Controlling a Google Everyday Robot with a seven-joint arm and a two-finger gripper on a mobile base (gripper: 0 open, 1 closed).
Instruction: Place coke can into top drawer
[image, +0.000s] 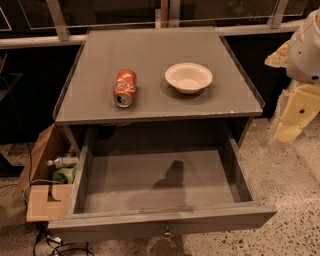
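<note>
The coke can (124, 88) is red with silver ends and lies on its side on the grey cabinet top (150, 50), left of centre, one end facing me. The top drawer (155, 180) is pulled out below the cabinet top; its inside shows nothing but a dark shadow. My arm comes in at the right edge, and my gripper (293, 119) hangs beside the cabinet's right side, off the top and well to the right of the can. It holds nothing that I can see.
A white bowl (188, 77) stands on the cabinet top, right of the can. A brown cardboard box (44, 200) with a bottle and something green sits on the floor at the left. Cables lie by the drawer's front left corner. A railing runs behind.
</note>
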